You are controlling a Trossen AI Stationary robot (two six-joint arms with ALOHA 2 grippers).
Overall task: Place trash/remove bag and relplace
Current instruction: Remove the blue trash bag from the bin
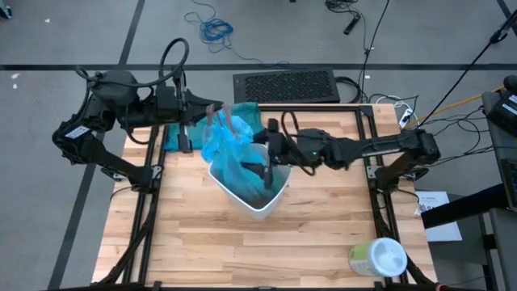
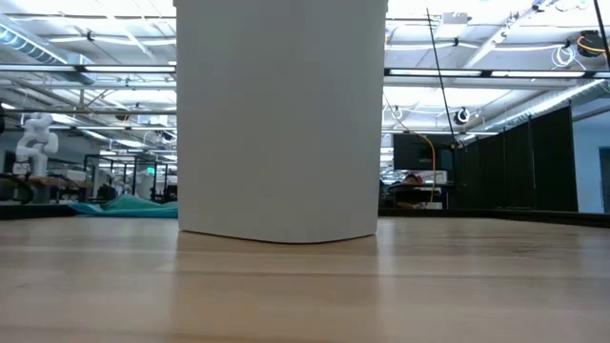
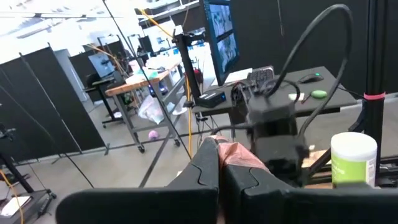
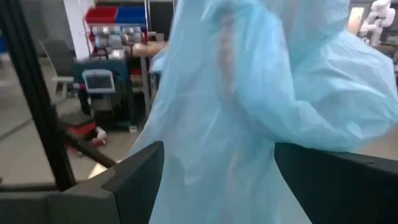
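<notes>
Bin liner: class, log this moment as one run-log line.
left gripper: shut on bag top | right gripper: open above white bin | wipes tub: untouched

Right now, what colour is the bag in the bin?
Light blue bag, clearest in the right wrist view.

From my low view the tall white plastic bin [image 2: 281, 119] runs off the top edge, hiding both arms. My overhead camera can't show what lies inside beneath the crinkly translucent light-blue plastic liner [image 1: 230, 153].

light: bright, even overhead strips | shadows: soft | glare: ceiling lights, low view | blur: right wrist view
</notes>
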